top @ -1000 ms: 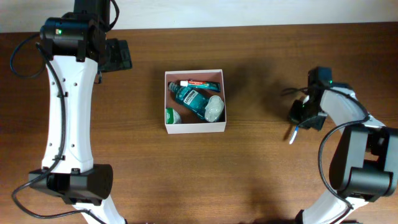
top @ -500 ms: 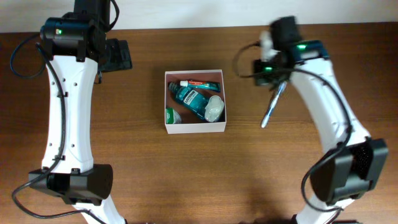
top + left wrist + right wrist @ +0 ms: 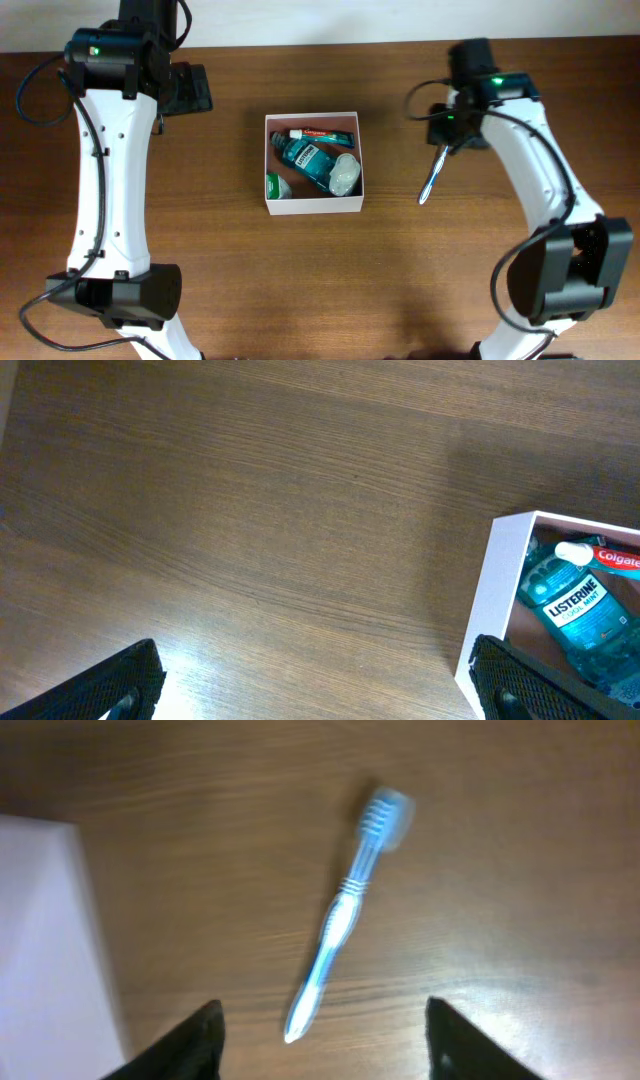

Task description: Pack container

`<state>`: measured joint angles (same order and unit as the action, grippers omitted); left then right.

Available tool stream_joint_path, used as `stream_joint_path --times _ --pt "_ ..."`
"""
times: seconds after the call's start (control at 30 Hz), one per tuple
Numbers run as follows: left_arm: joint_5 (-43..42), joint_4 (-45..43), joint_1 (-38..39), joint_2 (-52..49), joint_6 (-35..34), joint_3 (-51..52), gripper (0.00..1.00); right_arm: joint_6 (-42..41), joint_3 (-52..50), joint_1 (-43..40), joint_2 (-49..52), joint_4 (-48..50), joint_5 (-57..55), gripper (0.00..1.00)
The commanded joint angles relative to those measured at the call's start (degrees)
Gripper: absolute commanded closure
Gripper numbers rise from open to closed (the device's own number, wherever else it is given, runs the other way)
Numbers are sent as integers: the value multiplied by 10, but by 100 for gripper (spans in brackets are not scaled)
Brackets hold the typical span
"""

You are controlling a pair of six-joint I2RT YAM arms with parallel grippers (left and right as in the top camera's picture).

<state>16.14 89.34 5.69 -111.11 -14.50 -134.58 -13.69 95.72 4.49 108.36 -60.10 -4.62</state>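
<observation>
The container (image 3: 313, 208), a white-walled square box, stands mid-table and holds a teal mouthwash bottle (image 3: 305, 160), a toothpaste tube (image 3: 322, 133) and a whitish item (image 3: 346, 173). A blue-and-white toothbrush (image 3: 432, 176) is to its right, just below my right gripper (image 3: 447, 132). In the right wrist view the toothbrush (image 3: 340, 920) looks blurred, its handle tip between my right gripper's (image 3: 325, 1040) open fingers and touching neither. Whether it rests on the wood I cannot tell. My left gripper (image 3: 190, 88) is open, left of the container's wall (image 3: 495, 600), with nothing in it.
A small green-and-white item (image 3: 273, 185) sits in the container's front left corner. The table's far edge meets a pale wall (image 3: 320, 20) at the top. Bare brown wood lies between the container and both arms.
My right arm swung from the table's right side up and left with the toothbrush. Its jaws then opened and let the toothbrush go. The left arm has not moved.
</observation>
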Motion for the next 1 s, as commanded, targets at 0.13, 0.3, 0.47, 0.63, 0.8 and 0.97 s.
stream_joint_path --times 0.13,0.3,0.47,0.63,0.8,0.97 --pt "6 -1 -2 5 5 -6 0 -31 -71 -41 66 67 44 32" --pt "6 -1 -2 5 5 -6 0 -37 -80 -41 105 81 49 39" --pt "6 -1 -2 5 5 -6 0 -64 -80 -41 149 100 49 57" --pt "6 -1 -2 5 5 -6 0 -63 -80 -38 158 113 41 91" --pt "6 -1 -2 5 5 -6 0 -63 -75 -37 148 110 31 96" --pt "6 -1 -2 5 5 -6 0 -23 -59 -24 110 90 31 96"
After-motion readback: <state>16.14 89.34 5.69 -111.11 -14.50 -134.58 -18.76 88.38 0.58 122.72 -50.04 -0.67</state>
